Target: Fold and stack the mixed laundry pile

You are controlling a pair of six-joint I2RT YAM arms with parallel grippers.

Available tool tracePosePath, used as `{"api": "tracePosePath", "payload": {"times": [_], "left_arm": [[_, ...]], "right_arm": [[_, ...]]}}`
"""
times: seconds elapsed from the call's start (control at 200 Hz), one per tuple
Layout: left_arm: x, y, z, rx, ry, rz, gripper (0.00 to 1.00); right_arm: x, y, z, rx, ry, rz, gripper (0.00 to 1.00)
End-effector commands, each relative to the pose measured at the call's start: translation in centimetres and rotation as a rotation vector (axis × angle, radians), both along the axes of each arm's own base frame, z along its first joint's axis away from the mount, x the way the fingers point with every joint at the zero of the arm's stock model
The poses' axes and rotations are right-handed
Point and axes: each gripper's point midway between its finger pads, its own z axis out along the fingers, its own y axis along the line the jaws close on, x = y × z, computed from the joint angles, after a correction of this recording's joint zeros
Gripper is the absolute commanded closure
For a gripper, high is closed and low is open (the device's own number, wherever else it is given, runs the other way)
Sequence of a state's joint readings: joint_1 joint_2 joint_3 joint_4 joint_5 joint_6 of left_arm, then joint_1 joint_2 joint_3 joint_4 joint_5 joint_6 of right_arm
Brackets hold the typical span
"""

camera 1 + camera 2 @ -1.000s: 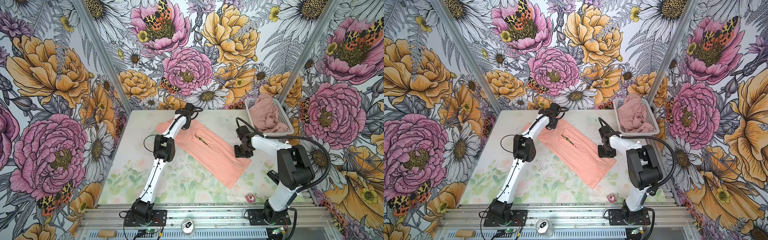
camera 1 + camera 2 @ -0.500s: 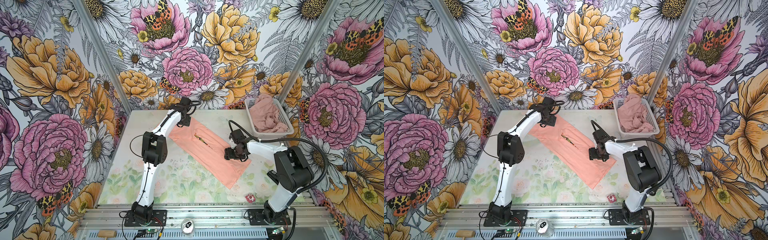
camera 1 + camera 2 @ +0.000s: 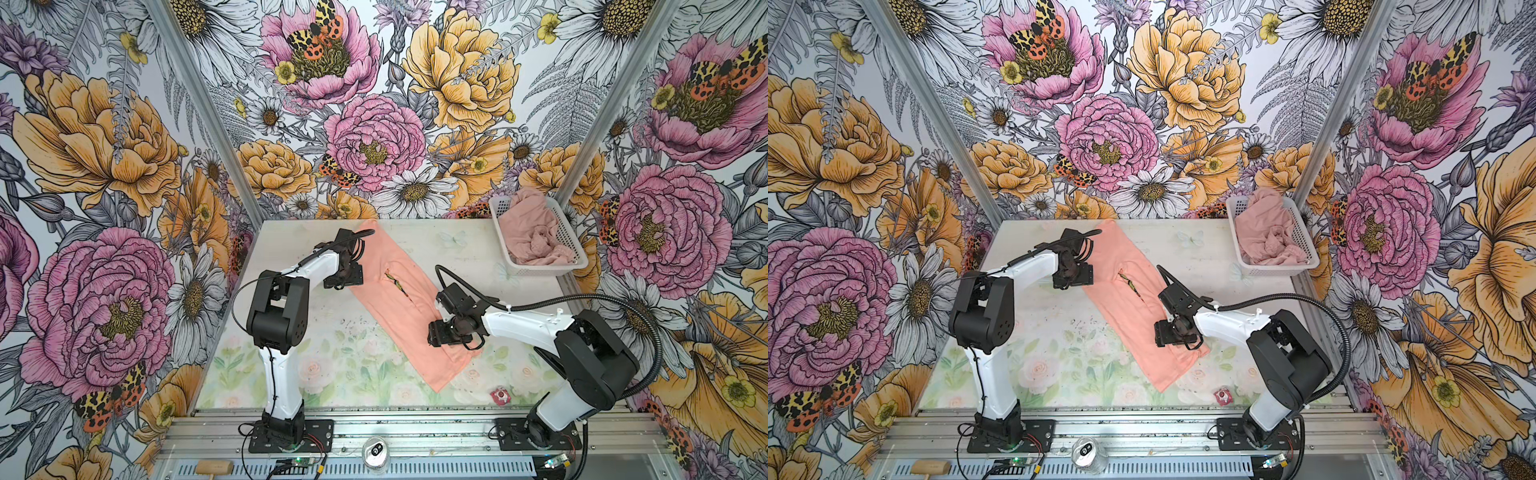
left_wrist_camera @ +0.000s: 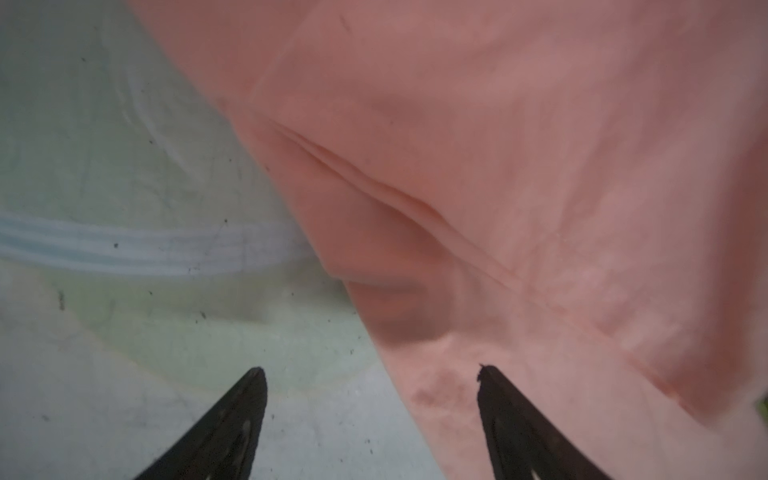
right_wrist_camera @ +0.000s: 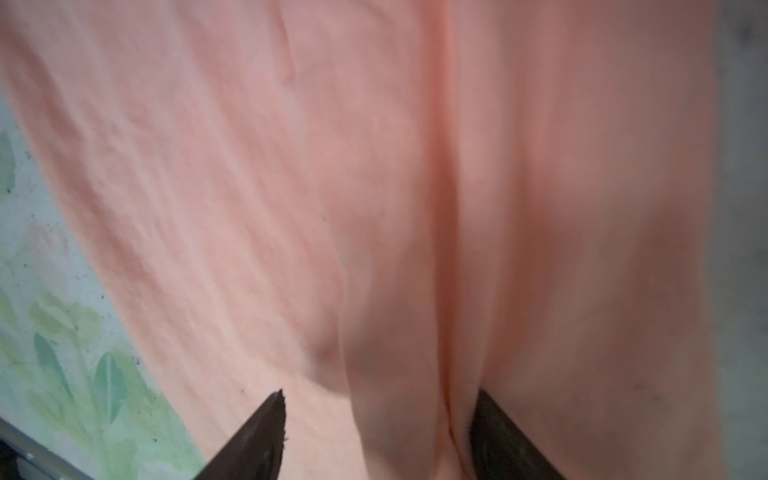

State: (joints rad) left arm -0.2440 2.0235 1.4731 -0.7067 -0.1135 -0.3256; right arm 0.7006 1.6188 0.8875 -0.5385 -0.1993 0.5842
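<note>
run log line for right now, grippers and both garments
left gripper open at T-shirt edge | right gripper open over T-shirt | T-shirt folded into long strip | pink garment bunched in basket

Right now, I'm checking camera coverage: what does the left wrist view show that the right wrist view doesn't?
Only the left wrist view: the T-shirt edge with a seam crease, a pale blue stripe on the table, the left end effector. Only the right wrist view: a long fold ridge, green leaf print, the right end effector. Both: the same peach cloth beneath open jaws.
</note>
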Motion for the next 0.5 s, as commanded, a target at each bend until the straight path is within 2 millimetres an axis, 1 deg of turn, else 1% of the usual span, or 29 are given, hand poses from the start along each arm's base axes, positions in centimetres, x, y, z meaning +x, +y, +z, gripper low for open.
{"api": "tracePosePath", "payload": {"times": [0.0, 0.07, 0.12, 0.135, 0.145, 0.16, 0.205, 0.26, 0.34, 0.36, 0.375, 0.425, 0.47, 0.48, 0.495], "left_arm": [[4.8, -1.0, 2.2, -0.072, -0.146, 0.024, 0.19], [6.4, -1.0, 2.5, -0.074, -0.171, 0.023, 0.19], [7.6, -1.1, 2.7, -0.078, -0.186, 0.021, 0.19], [7.8, -1.2, 2.6, -0.078, -0.186, 0.019, 0.19], [8.0, -1.2, 2.5, -0.079, -0.188, 0.020, 0.19], [8.3, -1.1, 2.3, -0.079, -0.187, 0.020, 0.19], [9.3, -1.4, 2.1, -0.089, -0.191, 0.012, 0.19], [10.3, -1.6, 1.2, -0.103, -0.175, 0.004, 0.20], [11.4, -1.8, -0.2, -0.094, -0.134, -0.008, 0.21], [11.5, -2.0, -0.9, -0.092, -0.117, -0.011, 0.21], [11.8, -2.1, -1.1, -0.094, -0.116, -0.014, 0.22], [12.4, -3.0, -1.6, -0.113, -0.112, -0.029, 0.23], [12.9, -4.0, -1.9, -0.124, -0.114, -0.054, 0.25], [13.0, -4.2, -2.0, -0.126, -0.113, -0.057, 0.25], [13.2, -4.7, -2.1, -0.127, -0.111, -0.069, 0.25]], "right_arm": [[-5.1, 0.9, -2.1, -0.020, 0.228, 0.022, 0.30], [-5.4, 2.1, -1.8, -0.005, 0.239, 0.052, 0.30], [-5.1, 2.8, -1.3, 0.016, 0.242, 0.061, 0.30], [-5.0, 3.0, -1.2, 0.021, 0.244, 0.064, 0.30], [-5.6, 3.5, -1.2, 0.022, 0.249, 0.086, 0.30], [-5.6, 3.9, -1.0, 0.030, 0.248, 0.096, 0.29], [-5.8, 4.5, -0.7, 0.042, 0.259, 0.113, 0.30], [-5.8, 4.8, -0.3, 0.042, 0.266, 0.124, 0.29], [-5.3, 4.4, 0.5, 0.015, 0.242, 0.133, 0.29], [-5.2, 4.1, 0.7, 0.004, 0.237, 0.131, 0.28], [-5.0, 3.9, 1.0, 0.001, 0.230, 0.129, 0.28], [-4.6, 3.3, 1.7, -0.007, 0.214, 0.118, 0.28], [-4.6, 3.0, 2.4, -0.009, 0.203, 0.118, 0.27], [-4.0, 2.6, 2.5, -0.006, 0.200, 0.096, 0.27], [-3.7, 2.3, 2.7, -0.005, 0.197, 0.086, 0.27]]}}
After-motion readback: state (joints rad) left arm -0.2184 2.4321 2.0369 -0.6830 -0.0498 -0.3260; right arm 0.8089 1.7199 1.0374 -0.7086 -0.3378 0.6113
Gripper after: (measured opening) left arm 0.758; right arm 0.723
